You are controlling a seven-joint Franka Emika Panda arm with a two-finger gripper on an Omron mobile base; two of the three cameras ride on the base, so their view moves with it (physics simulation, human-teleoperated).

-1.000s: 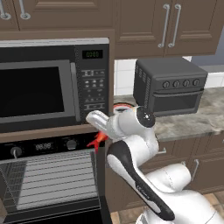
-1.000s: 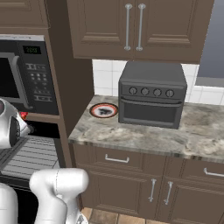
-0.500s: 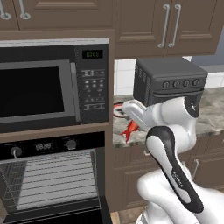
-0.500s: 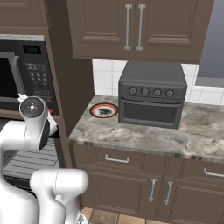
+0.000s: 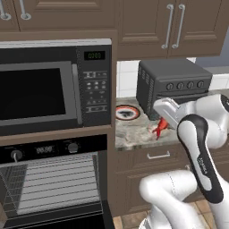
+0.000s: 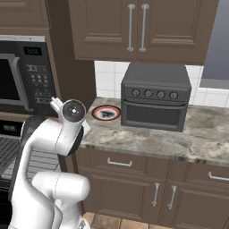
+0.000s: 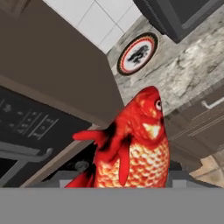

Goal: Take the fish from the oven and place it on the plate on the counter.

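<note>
Red fish (image 5: 160, 127) clamped in gripper (image 5: 163, 120), airborne in front of counter (image 5: 138, 134), still well short of plate. Risks: slipping from a shallow pinch, clipping toaster oven (image 5: 172, 85), dropping off-plate if released early.

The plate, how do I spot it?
Find the grey stone counter. At its left end, between the tall microwave cabinet and the boxy toaster oven, lies the plate. It's the only round, flat thing there: red-orange rim, white ring, dark middle.
</note>
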